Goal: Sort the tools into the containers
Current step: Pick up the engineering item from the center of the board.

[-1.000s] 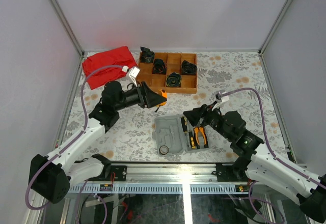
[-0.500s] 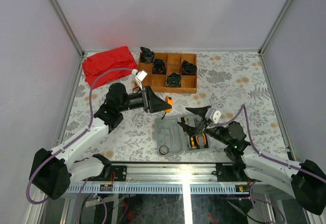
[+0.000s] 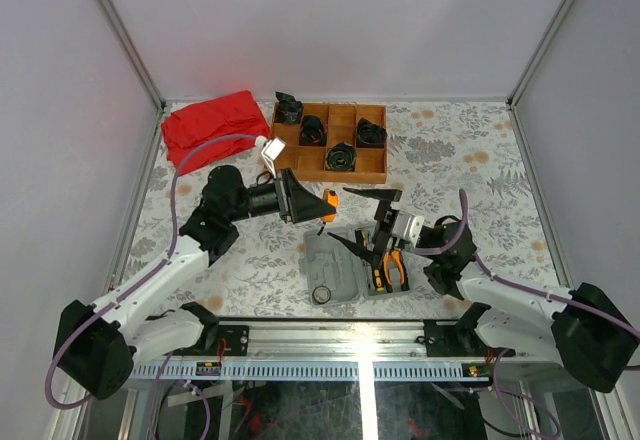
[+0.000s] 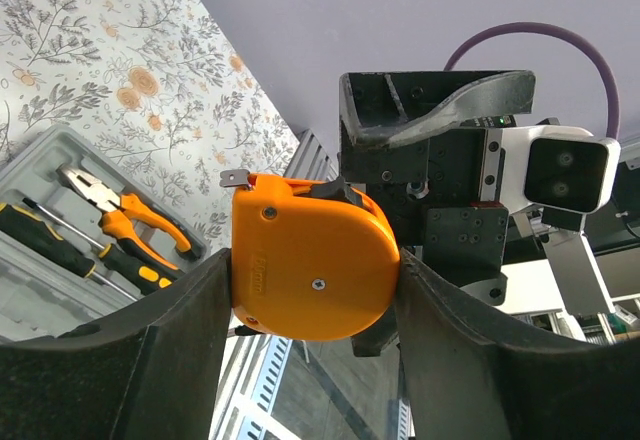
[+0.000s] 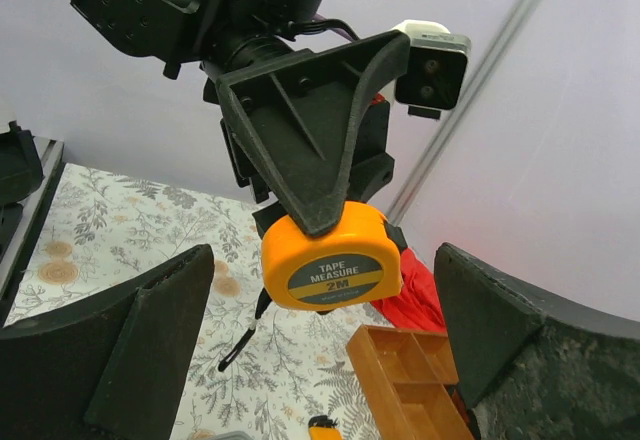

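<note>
My left gripper (image 3: pixel 318 204) is shut on the round orange tape measure (image 3: pixel 327 203), holding it in the air above the table. In the left wrist view the tape measure (image 4: pixel 315 265) is pinched between both fingers. My right gripper (image 3: pixel 362 222) faces it, raised and wide open. In the right wrist view the tape measure (image 5: pixel 330 265) hangs between the spread fingers (image 5: pixel 160 330), touching neither. The grey case (image 3: pixel 330 260) lies open below. It holds orange-handled pliers (image 3: pixel 396 268), black-and-yellow screwdrivers (image 3: pixel 377 276) and a thin black ring (image 3: pixel 322 294).
A brown wooden tray (image 3: pixel 372 167) with black coiled bundles (image 3: pixel 341 156) stands at the back. A red cloth (image 3: pixel 210 126) lies at the back left. Walls and metal posts close in the floral table (image 3: pixel 470 170) on three sides.
My right gripper rose higher above the case, turned toward the tape measure and opened wide. The left gripper carried the tape measure a little to the right, toward it.
</note>
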`<state>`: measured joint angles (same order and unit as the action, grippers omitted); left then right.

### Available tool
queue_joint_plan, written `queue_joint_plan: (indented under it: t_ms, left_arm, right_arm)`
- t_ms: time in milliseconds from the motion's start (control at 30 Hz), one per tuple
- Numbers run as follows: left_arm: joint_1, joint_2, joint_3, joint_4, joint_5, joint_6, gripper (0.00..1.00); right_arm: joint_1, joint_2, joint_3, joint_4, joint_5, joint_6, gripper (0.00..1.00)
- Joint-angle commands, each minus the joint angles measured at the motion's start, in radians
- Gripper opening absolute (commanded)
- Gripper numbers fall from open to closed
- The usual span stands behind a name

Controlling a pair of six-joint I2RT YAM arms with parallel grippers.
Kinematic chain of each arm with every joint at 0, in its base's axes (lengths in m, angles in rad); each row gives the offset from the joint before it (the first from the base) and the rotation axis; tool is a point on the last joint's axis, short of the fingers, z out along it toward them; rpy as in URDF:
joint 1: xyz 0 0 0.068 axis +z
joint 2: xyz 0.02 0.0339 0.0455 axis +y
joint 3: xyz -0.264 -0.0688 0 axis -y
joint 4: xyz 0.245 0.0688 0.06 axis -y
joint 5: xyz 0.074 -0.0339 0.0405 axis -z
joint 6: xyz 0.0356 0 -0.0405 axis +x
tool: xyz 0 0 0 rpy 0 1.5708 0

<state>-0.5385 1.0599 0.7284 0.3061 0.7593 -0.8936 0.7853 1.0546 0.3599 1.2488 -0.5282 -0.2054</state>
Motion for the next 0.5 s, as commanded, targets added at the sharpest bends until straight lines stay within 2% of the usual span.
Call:
queue_joint_plan:
  t_ms: [0, 467]
  left_arm:
    - [-0.008, -0.026, 0.002, 0.058, -0.005, -0.031, 0.00]
    - [-0.009, -0.052, -0.039, 0.074, 0.015, -0.057, 0.00]
  right_arm:
    - [-0.003, 0.026, 0.074, 0.039, -0.108, -0.048, 0.97]
    - [-0.004, 0.105, 0.123, 0.019, -0.123, -0.067, 0.88]
